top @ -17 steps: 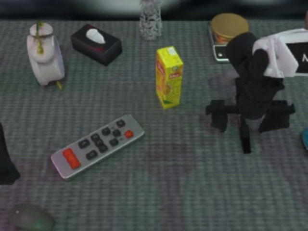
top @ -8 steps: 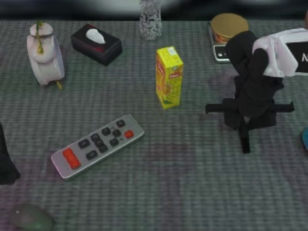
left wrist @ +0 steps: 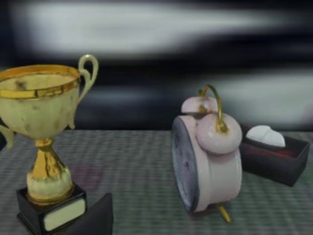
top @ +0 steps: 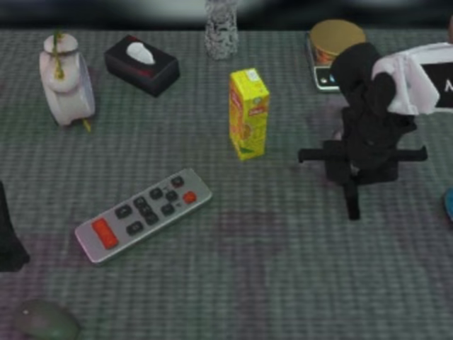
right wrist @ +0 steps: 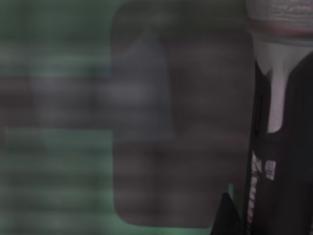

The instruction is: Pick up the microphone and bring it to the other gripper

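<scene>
Jaws of the right gripper (top: 354, 173) pinch the microphone (top: 352, 202) by the middle of its handle; light, stiff, slippery lower end dangles.

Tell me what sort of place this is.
Probably a simulated tabletop test bench, not a real room: a textured grey-green table strewn with unrelated household props, such as a remote, a yellow carton, an alarm clock and a trophy, with the right end effector working above it.

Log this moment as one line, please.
right gripper: shut on microphone, right of yellow carton | left gripper: parked at left edge | handover: not yet
</scene>
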